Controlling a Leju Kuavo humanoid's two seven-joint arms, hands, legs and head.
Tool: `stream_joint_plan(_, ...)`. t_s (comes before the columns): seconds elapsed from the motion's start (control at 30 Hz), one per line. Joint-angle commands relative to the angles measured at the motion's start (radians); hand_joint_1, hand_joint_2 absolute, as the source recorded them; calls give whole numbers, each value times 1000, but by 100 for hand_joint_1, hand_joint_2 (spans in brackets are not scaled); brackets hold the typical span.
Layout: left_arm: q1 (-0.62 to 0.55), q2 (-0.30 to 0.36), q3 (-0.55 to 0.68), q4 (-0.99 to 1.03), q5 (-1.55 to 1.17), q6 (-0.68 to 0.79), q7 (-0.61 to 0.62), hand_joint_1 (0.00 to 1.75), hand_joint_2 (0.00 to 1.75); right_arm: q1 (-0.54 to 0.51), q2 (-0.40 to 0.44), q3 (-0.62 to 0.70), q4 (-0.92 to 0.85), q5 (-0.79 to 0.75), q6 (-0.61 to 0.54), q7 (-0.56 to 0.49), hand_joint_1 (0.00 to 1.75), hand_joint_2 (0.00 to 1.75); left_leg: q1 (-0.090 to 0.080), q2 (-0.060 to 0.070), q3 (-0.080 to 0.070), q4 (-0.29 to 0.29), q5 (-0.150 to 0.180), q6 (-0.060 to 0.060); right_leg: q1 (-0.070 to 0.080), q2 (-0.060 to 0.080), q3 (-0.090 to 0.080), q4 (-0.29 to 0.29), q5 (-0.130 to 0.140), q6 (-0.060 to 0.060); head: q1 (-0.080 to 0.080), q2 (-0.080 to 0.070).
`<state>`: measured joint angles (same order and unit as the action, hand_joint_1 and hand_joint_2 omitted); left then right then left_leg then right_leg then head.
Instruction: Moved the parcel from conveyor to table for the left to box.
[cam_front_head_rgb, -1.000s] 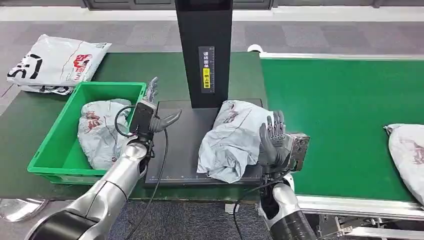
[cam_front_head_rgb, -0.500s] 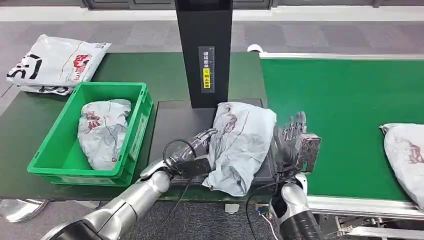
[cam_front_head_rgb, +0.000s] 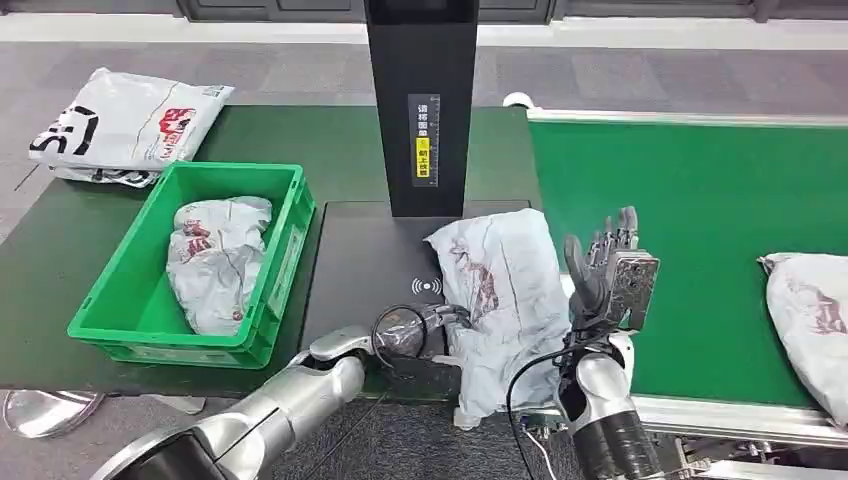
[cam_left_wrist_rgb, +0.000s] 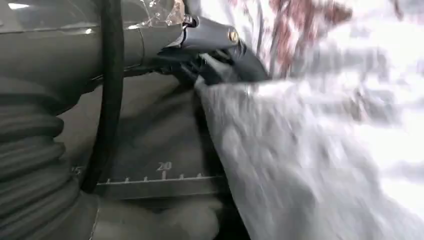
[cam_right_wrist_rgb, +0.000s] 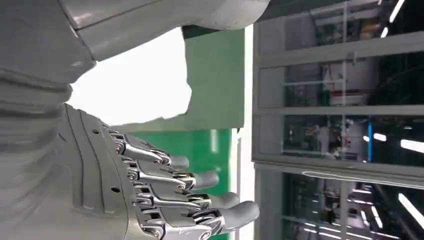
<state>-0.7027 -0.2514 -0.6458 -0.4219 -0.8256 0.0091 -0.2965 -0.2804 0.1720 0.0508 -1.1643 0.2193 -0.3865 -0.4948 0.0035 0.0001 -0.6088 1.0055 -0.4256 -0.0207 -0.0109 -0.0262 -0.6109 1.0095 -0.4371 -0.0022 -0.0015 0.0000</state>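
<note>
The parcel (cam_front_head_rgb: 505, 295) is lying lengthwise on the black scale plate (cam_front_head_rgb: 365, 260), right of the green bin (cam_front_head_rgb: 285, 250); the left robot hand (cam_front_head_rgb: 440, 322) is touching its near-left edge, grip unclear, while the right robot hand (cam_front_head_rgb: 600, 270) is hovering spread beside it.

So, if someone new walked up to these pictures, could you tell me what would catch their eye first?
Probably the crumpled grey parcel lying on the black scanner plate, its near end hanging over the table edge, with the left hand at its side. Next, the right hand raised with fingers spread beside the bright green conveyor. To the left sits a green crate with another grey parcel inside.
</note>
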Motion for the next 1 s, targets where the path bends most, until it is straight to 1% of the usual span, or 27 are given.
stream_joint_plan(0.03, -63, 9, 6, 91, 49, 21, -7, 175, 175, -39, -6, -84, 84, -12, 11, -41, 0, 175, 1, 3, 0, 0, 0, 1, 1, 5, 0, -2, 3, 1, 0, 0)
stream_joint_plan(0.1, -60, 9, 5, 91, 48, 23, -8, 175, 175, -41, -5, -83, 83, -12, 12, -41, 0, 175, 1, 6, 2, -2, 1, 1, 1, 9, 1, -5, 6, 1, 0, 0)
stream_joint_plan(0.13, -58, 8, 5, 91, 48, 25, -8, 175, 175, -41, -5, -82, 83, -12, 12, -41, 0, 175, 0, 5, 1, 1, 0, 1, 0, 6, 0, -2, 4, 1, 0, 0)
stream_joint_plan(0.17, -58, 8, 5, 91, 48, 25, -8, 175, 175, -41, -5, -82, 83, -12, 12, -41, 0, 175, 0, 5, 2, 0, 0, 1, 0, 8, 0, -3, 5, 1, 0, 0)
stream_joint_plan(0.3, -54, 23, 118, 59, 140, 70, -57, 175, 175, -47, -8, -61, 108, -28, 16, -50, 0, 175, 0, 6, 2, 2, -1, 0, 0, 8, 0, -1, 4, 1, 0, 0)
stream_joint_plan(0.4, -55, 29, 212, 26, 225, 69, -108, 175, 175, -42, -7, -50, 114, -45, 7, -59, 0, 175, 0, 7, 3, 1, -1, 0, 1, 11, 0, -2, 4, 1, 0, 0)
stream_joint_plan(0.43, -56, 33, 226, 15, 237, 77, -119, 175, 175, -41, -6, -49, 114, -47, 6, -59, 0, 175, 0, 6, 1, 1, -1, 0, 0, 10, -1, -1, 4, 1, 0, 0)
stream_joint_plan(0.47, -55, 33, 269, -3, 280, 86, -136, 175, 175, -37, -5, -50, 110, -51, 2, -61, 0, 175, 0, 6, 0, 2, -1, 0, 1, 9, -2, -1, 4, 0, 0, 0)
stream_joint_plan(0.53, -60, 48, 322, -38, 325, 113, -159, 175, 175, -26, -7, -48, 98, -60, -2, -62, 0, 175, 0, 6, 0, 2, -1, 0, 1, 9, -2, -1, 4, 0, 0, 0)
stream_joint_plan(0.6, -74, 72, 378, -86, 361, 183, -163, 175, 175, -5, -9, -46, 66, -69, -11, -64, 0, 175, 0, 7, 0, 1, -1, 0, 1, 10, -3, -1, 4, 0, 0, 0)
stream_joint_plan(0.63, -88, 88, 390, -104, 357, 222, -158, 175, 175, 0, -9, -47, 57, -70, -15, -63, 0, 175, 0, 6, -1, 2, -1, 0, 1, 10, -4, -1, 4, 0, 0, 0)
stream_joint_plan(0.67, -99, 102, 395, -124, 360, 198, -146, 175, 175, 6, -11, -46, 42, -71, -15, -59, 0, 175, 0, 6, -2, 3, -1, 0, 1, 9, -5, 0, 4, 0, 0, 0)
stream_joint_plan(0.7, -100, 104, 396, -130, 358, 192, -140, 175, 175, 7, -12, -45, 40, -71, -15, -56, 0, 175, 1, 7, -1, 2, -1, 0, 2, 11, -4, -1, 4, 0, 0, 0)
stream_joint_plan(0.77, -97, 101, 395, -129, 357, 194, -138, 175, 175, 6, -12, -45, 40, -71, -15, -56, 0, 175, 0, 7, -2, 3, -1, 0, 1, 10, -5, 0, 4, 0, 0, 0)
stream_joint_plan(0.83, -107, 107, 418, -148, 351, 284, -137, 175, 175, 3, -10, -49, 40, -71, -21, -54, 0, 175, 0, 6, -1, 2, -1, 0, 1, 10, -4, 0, 4, 0, 0, 0)
stream_joint_plan(0.87, -130, 121, 436, -157, 362, 293, -132, 175, 175, 2, -11, -52, 39, -72, -23, -53, 0, 175, 0, 6, -1, 2, 0, 0, 1, 10, -4, 0, 4, 0, 0, 0)
stream_joint_plan(0.9, -173, 149, 454, -167, 349, 341, -103, 175, 175, 2, -11, -57, 38, -74, -28, -51, 0, 175, 0, 6, 0, 2, -1, 0, 1, 10, -3, -1, 4, 0, 0, 0)
stream_joint_plan(0.93, -204, 171, 461, -176, 334, 360, -79, 175, 175, 3, -13, -60, 37, -75, -29, -51, 0, 175, 1, 7, -3, 3, -1, 0, 2, 10, -5, 0, 4, 0, 0, 0)
stream_joint_plan(0.97, -236, 194, 471, -188, 322, 340, -55, 175, 175, 3, -16, -62, 38, -78, -27, -50, 0, 175, 0, 6, -3, 3, -1, 0, 1, 10, -6, 0, 4, 0, 0, 0)
stream_joint_plan(1.0, -240, 198, 478, -193, 319, 328, -49, 175, 175, 4, -16, -63, 38, -79, -26, -51, 0, 175, 1, 7, -4, 4, 0, 0, 2, 10, -7, 1, 4, 0, 0, 0)
